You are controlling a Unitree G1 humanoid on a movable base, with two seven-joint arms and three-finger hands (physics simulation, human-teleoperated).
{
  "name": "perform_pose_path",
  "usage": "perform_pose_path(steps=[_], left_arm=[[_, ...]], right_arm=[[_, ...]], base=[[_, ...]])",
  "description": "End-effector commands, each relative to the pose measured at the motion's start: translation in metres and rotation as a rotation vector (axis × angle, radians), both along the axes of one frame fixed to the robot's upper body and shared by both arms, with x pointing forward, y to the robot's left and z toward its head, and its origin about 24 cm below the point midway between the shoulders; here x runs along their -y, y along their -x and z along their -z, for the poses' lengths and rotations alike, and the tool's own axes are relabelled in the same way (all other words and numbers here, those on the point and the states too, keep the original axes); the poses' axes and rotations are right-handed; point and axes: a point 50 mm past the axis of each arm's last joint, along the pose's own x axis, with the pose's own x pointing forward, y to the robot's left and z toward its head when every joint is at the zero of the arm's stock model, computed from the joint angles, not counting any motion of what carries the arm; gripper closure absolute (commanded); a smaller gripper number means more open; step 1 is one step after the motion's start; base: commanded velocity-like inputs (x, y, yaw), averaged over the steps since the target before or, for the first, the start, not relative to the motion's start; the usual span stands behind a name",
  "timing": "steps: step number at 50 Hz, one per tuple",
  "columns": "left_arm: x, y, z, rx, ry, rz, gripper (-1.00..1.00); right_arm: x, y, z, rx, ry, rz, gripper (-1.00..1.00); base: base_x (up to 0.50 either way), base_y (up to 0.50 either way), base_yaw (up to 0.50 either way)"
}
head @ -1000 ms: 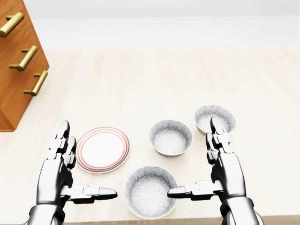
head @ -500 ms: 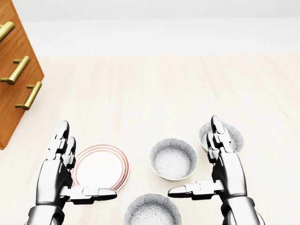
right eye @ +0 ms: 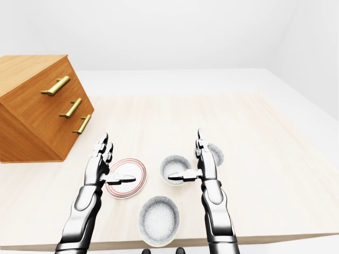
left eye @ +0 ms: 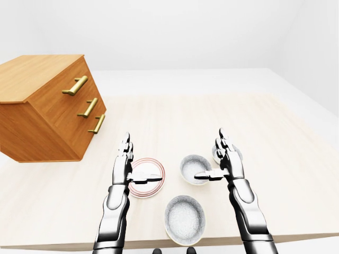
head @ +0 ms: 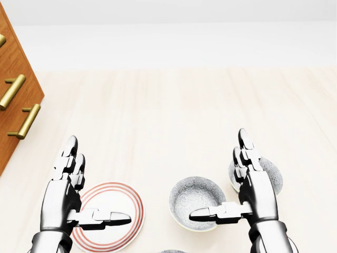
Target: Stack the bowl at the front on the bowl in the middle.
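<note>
In the left-eye view the front bowl (left eye: pixel 184 219), grey and speckled, sits near the table's bottom edge. Above it stands the middle bowl (left eye: pixel 192 166), and a third bowl (left eye: pixel 216 154) lies up and to the right, partly behind my right hand. In the head view only a sliver of the front bowl shows at the bottom edge. My left hand (head: pixel 100 179) hovers open over the striped plate (head: pixel 113 203). My right hand (head: pixel 217 174) is open too, its thumb over the middle bowl (head: pixel 192 197). Neither hand holds anything.
A wooden dresser (left eye: pixel 47 108) with brass handles stands at the left on the pale wooden table (left eye: pixel 212 116). The table's near edge (left eye: pixel 63 244) runs along the bottom of the eye views.
The whole head view has shifted: bowls, plate and dresser slid down in the picture, so the camera moved. Both hands keep the same open pose.
</note>
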Motion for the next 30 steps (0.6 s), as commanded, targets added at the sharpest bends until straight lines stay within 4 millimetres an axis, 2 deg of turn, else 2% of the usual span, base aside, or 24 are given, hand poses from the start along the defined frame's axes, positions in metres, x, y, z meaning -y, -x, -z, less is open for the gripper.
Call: perform_pose_path(steps=[1, 7, 17, 20, 22, 23, 24, 25, 30], left_arm=[[0.000, 0.000, 0.000, 0.000, -0.001, 0.000, -1.00], [0.000, 0.000, 0.002, -0.001, -0.001, -0.001, -1.00], [0.000, 0.000, 0.001, -0.002, -0.002, -0.002, -1.00], [0.000, -0.001, 0.002, -0.004, -0.002, -0.004, -1.00], [0.000, -0.001, 0.002, -0.004, -0.002, -0.005, -1.00], [0.000, -0.001, 0.002, -0.004, -0.002, -0.005, -1.00], [-0.001, -0.001, 0.003, -0.006, -0.002, -0.006, -1.00], [-0.001, -0.001, 0.003, -0.006, -0.002, -0.006, -1.00], [-0.001, -0.001, 0.003, -0.006, -0.004, -0.009, -1.00]], right_arm=[[0.000, 0.000, 0.001, 0.007, 0.007, 0.004, -1.00], [0.000, 0.000, 0.001, 0.013, 0.017, 0.006, -1.00], [0.011, -0.004, -0.019, 0.076, 0.082, 0.033, -1.00], [0.016, -0.005, -0.031, 0.120, 0.129, 0.045, -1.00], [0.023, -0.005, -0.046, 0.179, 0.194, 0.065, -1.00], [0.023, -0.005, -0.046, 0.180, 0.196, 0.065, -1.00], [0.030, -0.002, -0.064, 0.239, 0.283, 0.076, -1.00], [0.030, -0.001, -0.065, 0.242, 0.288, 0.077, -1.00], [0.043, 0.013, -0.098, 0.376, 0.517, 0.102, -1.00]], base=[[0.00, 0.00, 0.00], [0.00, 0.00, 0.00], [0.00, 0.00, 0.00], [0.00, 0.00, 0.00], [0.00, 0.00, 0.00], [0.00, 0.00, 0.00], [0.00, 0.00, 0.00], [0.00, 0.00, 0.00], [0.00, 0.00, 0.00]])
